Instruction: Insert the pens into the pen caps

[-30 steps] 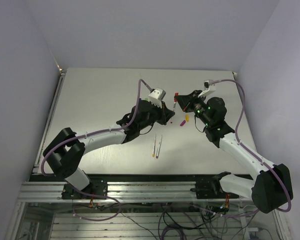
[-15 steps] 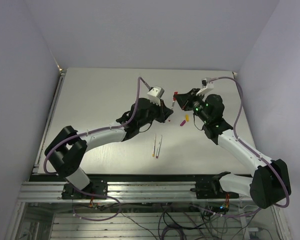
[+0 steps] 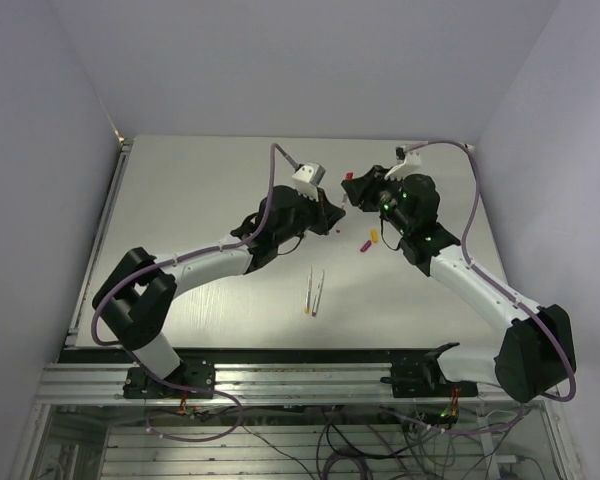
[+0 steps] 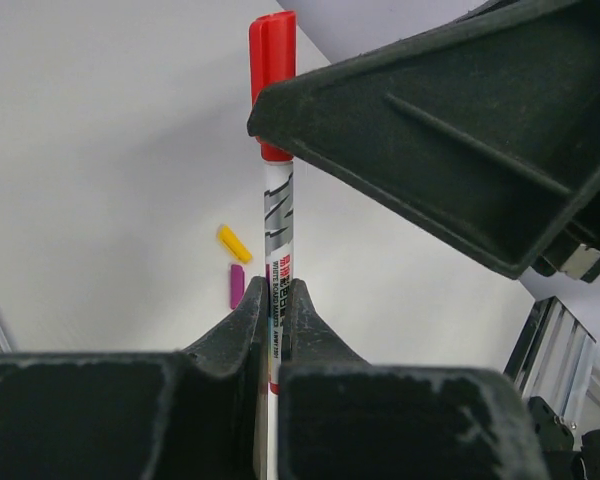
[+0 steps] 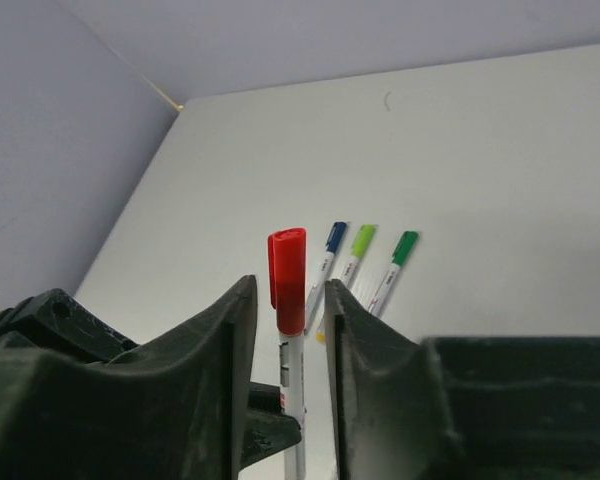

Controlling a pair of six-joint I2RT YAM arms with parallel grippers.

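Note:
My left gripper (image 4: 277, 310) (image 3: 332, 215) is shut on a white pen (image 4: 279, 235), held upright above the table. A red cap (image 5: 288, 265) (image 4: 272, 60) sits on the pen's top end. My right gripper (image 5: 290, 300) (image 3: 352, 190) stands open around that red cap, with a gap on each side. A yellow cap (image 4: 234, 243) (image 3: 373, 237) and a purple cap (image 4: 237, 285) (image 3: 364, 246) lie loose on the table below. Two uncapped pens (image 3: 313, 293) lie side by side nearer the arm bases.
Three capped pens lie together on the table in the right wrist view: blue (image 5: 335, 237), light green (image 5: 362, 240), green (image 5: 405, 247). The grey table (image 3: 180, 200) ends at walls on the left, back and right.
The right gripper has opened off the red cap, which stays on the pen. Both grippers have shifted a little toward the back of the table.

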